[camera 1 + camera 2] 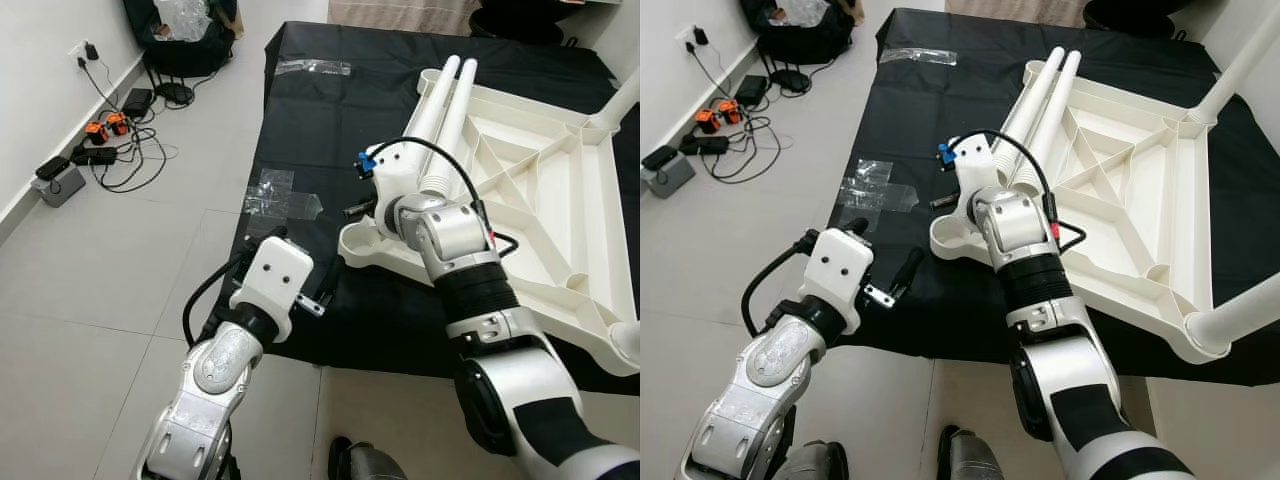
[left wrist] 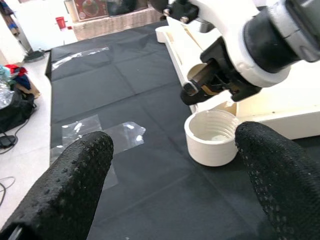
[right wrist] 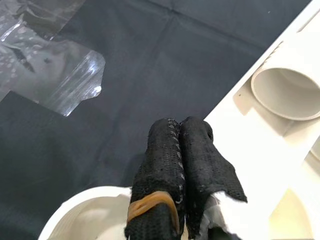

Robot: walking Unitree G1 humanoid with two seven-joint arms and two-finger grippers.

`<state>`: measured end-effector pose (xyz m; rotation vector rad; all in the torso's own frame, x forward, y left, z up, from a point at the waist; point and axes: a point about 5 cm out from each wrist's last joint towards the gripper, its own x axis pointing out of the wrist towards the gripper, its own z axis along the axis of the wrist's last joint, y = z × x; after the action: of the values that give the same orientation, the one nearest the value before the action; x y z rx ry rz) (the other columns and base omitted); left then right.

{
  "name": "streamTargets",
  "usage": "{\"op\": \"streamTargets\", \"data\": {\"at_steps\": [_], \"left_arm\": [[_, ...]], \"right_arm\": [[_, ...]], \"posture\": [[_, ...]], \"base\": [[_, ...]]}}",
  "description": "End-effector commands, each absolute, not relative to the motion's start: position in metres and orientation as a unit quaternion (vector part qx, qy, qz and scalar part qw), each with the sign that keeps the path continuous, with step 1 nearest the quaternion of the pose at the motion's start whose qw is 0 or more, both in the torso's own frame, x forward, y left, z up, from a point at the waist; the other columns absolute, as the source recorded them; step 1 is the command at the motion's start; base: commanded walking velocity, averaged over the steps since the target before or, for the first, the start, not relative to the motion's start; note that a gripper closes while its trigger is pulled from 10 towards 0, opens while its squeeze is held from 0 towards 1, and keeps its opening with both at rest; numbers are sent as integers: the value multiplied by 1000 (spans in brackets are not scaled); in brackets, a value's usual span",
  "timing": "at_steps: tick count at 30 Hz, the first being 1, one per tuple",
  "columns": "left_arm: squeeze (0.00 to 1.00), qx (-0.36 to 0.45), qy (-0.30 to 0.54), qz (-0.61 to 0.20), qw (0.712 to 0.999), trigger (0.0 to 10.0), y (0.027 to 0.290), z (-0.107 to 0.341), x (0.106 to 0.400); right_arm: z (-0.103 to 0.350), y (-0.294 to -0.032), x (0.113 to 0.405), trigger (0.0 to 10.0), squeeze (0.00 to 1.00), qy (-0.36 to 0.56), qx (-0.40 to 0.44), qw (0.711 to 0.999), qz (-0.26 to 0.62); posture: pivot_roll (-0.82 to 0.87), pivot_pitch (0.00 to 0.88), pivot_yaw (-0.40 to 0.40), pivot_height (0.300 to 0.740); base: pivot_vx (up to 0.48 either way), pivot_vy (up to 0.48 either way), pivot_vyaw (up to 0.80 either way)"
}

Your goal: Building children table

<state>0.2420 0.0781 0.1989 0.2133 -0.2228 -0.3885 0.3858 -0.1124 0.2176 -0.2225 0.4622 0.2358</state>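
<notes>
Left eye view: an upturned white table top (image 1: 540,190) is seen at centre right, laid on a black sheet (image 1: 310,120) spread over a table. Two loose white legs (image 1: 440,110) are laid side by side on the table top's upper left part. The right gripper (image 1: 357,209) is held at frame centre, just above the round corner socket (image 1: 362,245) at the table top's near left corner. The left gripper (image 1: 322,298) is seen at lower centre-left, over the sheet's near edge, w/ the arm below it. Clear plastic wrap (image 1: 280,195) is laid on the sheet at centre left. Cables & chargers (image 1: 110,140) are scattered on the floor by the wall, upper left.

Right eye view: same scene. A fitted leg (image 1: 1235,315) is seen at lower right, another (image 1: 1250,55) at upper right.

Left wrist view: the left gripper's two black fingers (image 2: 65,185) are spread well apart at the lower corners. Between them, at centre, the threaded socket (image 2: 212,137) is seen open-topped, w/ the right gripper's tips directly above it.

Right wrist view: the right gripper's fingers (image 3: 170,165) are pressed together at lower centre, nothing held, over the socket's rim (image 3: 85,210). A leg's hollow end (image 3: 285,92) is seen at right; plastic wrap at upper left.
</notes>
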Motion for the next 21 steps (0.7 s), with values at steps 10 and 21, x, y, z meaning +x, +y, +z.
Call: {"op": "streamTargets", "data": {"at_steps": [10, 21], "left_arm": [[0, 107, -106, -196, 969, 10000, 77, 197, 243], [0, 122, -76, -206, 968, 10000, 83, 196, 244]], "right_arm": [[257, -106, 394, 10000, 1000, 170, 6, 980, 102], [239, -99, 404, 10000, 0, 226, 35, 973, 0]], "posture": [[1, 164, -80, 740], [15, 175, -87, 740]], "base": [[0, 0, 0], [0, 0, 0]]}}
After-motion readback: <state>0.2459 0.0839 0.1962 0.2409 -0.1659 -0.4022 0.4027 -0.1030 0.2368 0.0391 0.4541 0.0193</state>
